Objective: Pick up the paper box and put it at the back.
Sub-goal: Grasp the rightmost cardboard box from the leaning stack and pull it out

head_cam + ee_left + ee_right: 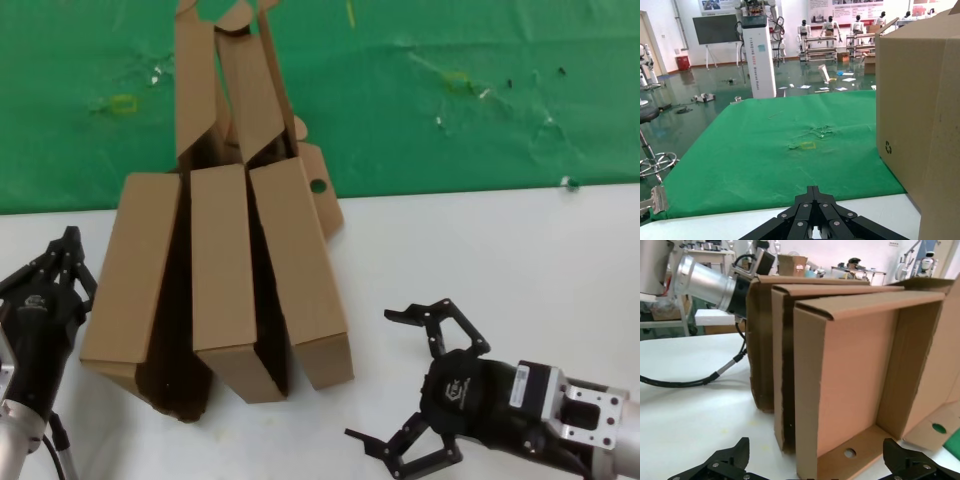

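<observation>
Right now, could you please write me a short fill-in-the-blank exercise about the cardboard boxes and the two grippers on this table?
1. ____ brown corrugated-cardboard boxes stand on edge side by side on the white tabletop.
2. The right gripper waits beside them with its fingers ____.
3. The left gripper is ____, on the other side of the boxes.
4. Behind the boxes lies a ____ cloth.

Missing words: three; open; shut; green

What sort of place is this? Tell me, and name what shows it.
Probably a robotics lab or demo hall: humanoid robots line the far wall beyond the green cloth, workbenches stand on a glossy floor, and three cardboard boxes sit on a white table.
</observation>
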`<state>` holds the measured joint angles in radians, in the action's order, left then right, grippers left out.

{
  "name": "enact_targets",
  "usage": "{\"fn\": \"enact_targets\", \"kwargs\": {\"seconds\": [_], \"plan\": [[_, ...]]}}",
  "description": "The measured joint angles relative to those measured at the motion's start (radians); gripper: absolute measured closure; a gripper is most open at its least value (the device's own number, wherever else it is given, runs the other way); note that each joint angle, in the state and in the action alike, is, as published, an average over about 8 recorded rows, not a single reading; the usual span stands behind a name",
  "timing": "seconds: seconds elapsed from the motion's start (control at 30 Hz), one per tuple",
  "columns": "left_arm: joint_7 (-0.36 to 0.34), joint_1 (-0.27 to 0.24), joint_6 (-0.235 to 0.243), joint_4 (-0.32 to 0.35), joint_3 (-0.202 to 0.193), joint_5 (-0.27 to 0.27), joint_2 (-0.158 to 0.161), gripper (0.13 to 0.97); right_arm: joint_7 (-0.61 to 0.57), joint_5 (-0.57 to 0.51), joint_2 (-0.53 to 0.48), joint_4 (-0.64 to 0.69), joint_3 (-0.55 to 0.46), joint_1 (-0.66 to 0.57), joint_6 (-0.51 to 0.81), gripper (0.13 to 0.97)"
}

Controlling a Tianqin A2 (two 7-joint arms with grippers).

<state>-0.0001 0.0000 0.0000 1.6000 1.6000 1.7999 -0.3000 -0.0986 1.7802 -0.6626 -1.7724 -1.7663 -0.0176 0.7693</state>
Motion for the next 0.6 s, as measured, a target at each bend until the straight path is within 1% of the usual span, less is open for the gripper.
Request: {"fn": "enact_targets", "kwargs": {"seconds": [0.07, 0.33, 0.47, 0.6], "plan": [[0.000, 0.000, 0.000, 0.000, 0.000, 0.000, 0.000, 0.950, 0.006, -0.004, -0.003, -0.009, -0.010, -0.005, -0.003, 0.138], [0.000, 0.000, 0.000, 0.000, 0.000, 0.000, 0.000, 0.954, 0.024, -0.016, 0.005, -0.030, -0.052, -0.027, -0.020, 0.211], [0.000, 0.000, 0.000, 0.000, 0.000, 0.000, 0.000, 0.954, 0.031, -0.024, 0.006, -0.028, -0.070, -0.039, -0.026, 0.211], [-0.001, 0.000, 0.000, 0.000, 0.000, 0.000, 0.000, 0.954, 0.037, -0.029, 0.004, -0.025, -0.082, -0.048, -0.031, 0.284]]}}
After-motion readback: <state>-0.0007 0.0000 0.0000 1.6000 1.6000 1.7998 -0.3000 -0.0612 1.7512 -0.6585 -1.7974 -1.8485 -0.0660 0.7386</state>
